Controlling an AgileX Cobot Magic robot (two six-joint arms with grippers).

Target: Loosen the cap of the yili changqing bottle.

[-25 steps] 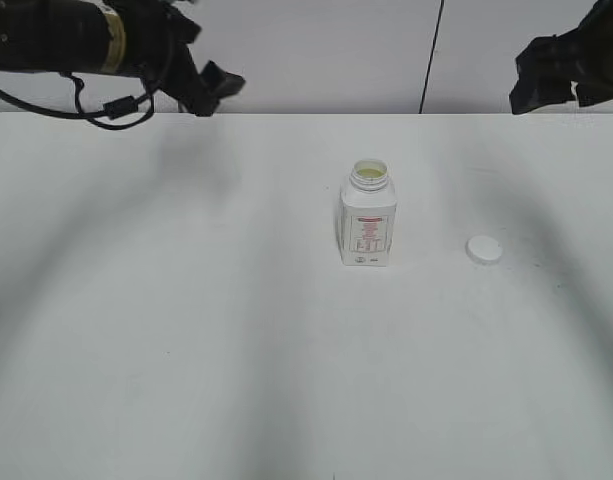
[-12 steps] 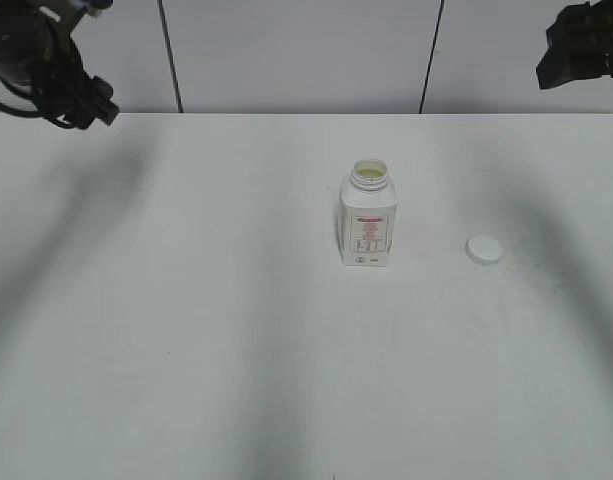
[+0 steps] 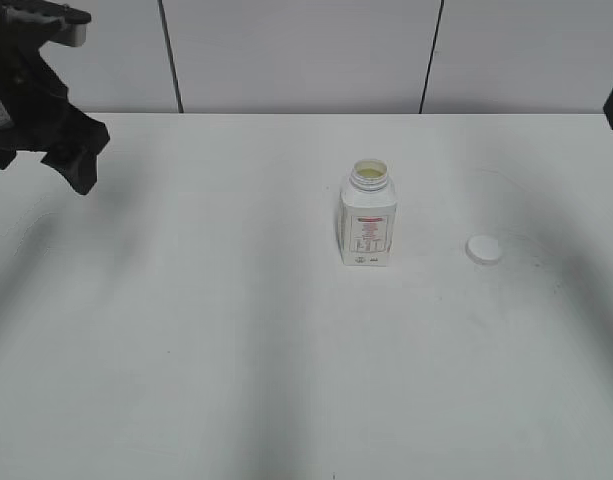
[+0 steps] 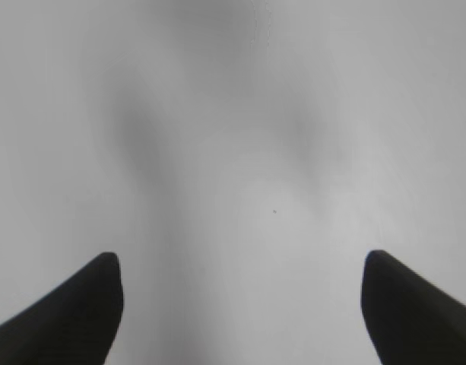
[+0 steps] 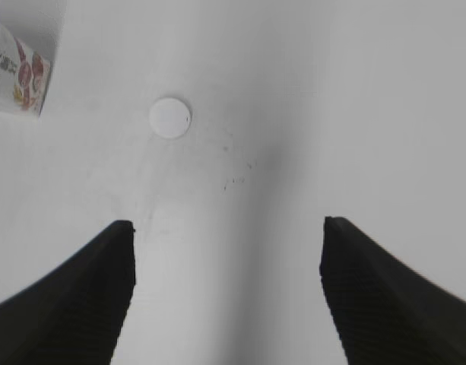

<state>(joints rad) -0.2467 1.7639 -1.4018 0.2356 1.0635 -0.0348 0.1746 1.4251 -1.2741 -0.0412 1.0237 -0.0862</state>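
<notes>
At about nine o'clock in the exterior view, the black left gripper (image 3: 56,150) hangs above the white table (image 3: 186,350), well apart from everything else; its wrist view shows the left gripper (image 4: 240,304) with its two dark fingers (image 4: 73,315) spread wide over bare tabletop, holding nothing. Near the middle stands the small white plastic yili changqing bottle (image 3: 368,215), squarish and upright (its red and dark printed label faces the camera), its neck open with a pale yellowish inside showing. At three o'clock from it, apart from it, the small round white plastic cap (image 3: 484,249) lies on the table. The right gripper (image 5: 225,296) is spread wide and empty, with the cap (image 5: 170,118) at eleven o'clock ahead of it and the bottle (image 5: 16,76) at the frame's upper left edge.
</notes>
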